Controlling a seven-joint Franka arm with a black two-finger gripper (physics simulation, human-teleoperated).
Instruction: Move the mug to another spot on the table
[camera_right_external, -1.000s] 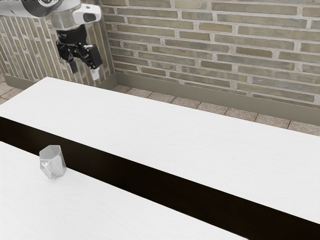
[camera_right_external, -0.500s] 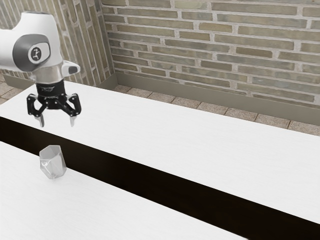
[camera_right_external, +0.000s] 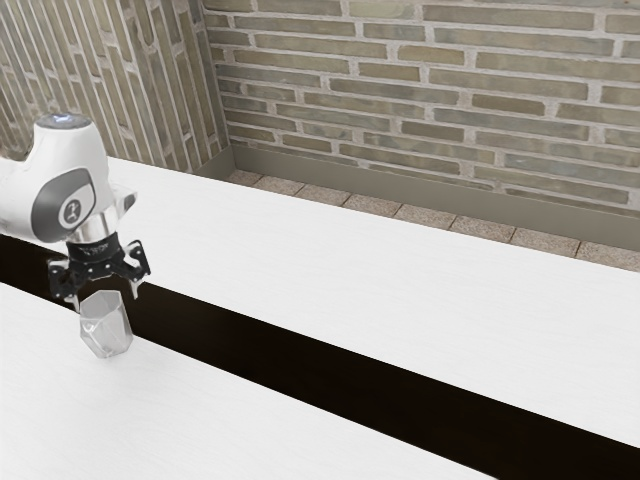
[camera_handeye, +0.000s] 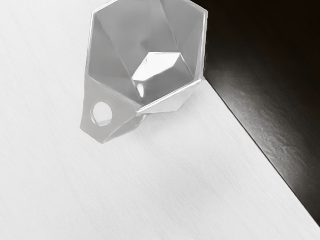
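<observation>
- Mug (camera_right_external: 105, 328): pale grey, glassy, faceted like a cut stone, with flat angular panels.
- In the wrist view the mug (camera_handeye: 145, 65) shows a hexagonal rim, open side up, with a bright facet at the bottom inside.
- Handle (camera_handeye: 102, 115): a flat tab with one round hole, sticking out on the side away from the dark strip.
- The mug stands upright on the near white tabletop (camera_right_external: 250, 430), toward the exterior view's left.
- My gripper (camera_right_external: 98, 293) is right over the mug, down at rim level. The jaws are spread apart wider than the mug, one on each side, and I see no squeeze on it.
- My white arm (camera_right_external: 62, 190) comes in from the exterior view's left, with the hand pointing straight down.
- Edge: the mug sits just beside the dark strip (camera_right_external: 350, 385). In the wrist view one corner of the mug is at the tabletop's edge where the dark strip (camera_handeye: 270, 100) begins.
- The dark strip runs diagonally between the near tabletop and the far white surface (camera_right_external: 400, 270).
- Open room: bare white tabletop (camera_handeye: 125, 190) on the handle side, and a long stretch toward the exterior view's right.
- The far white surface is also bare and wide.
- Brick wall (camera_right_external: 450, 90) is behind, well apart from the mug.
</observation>
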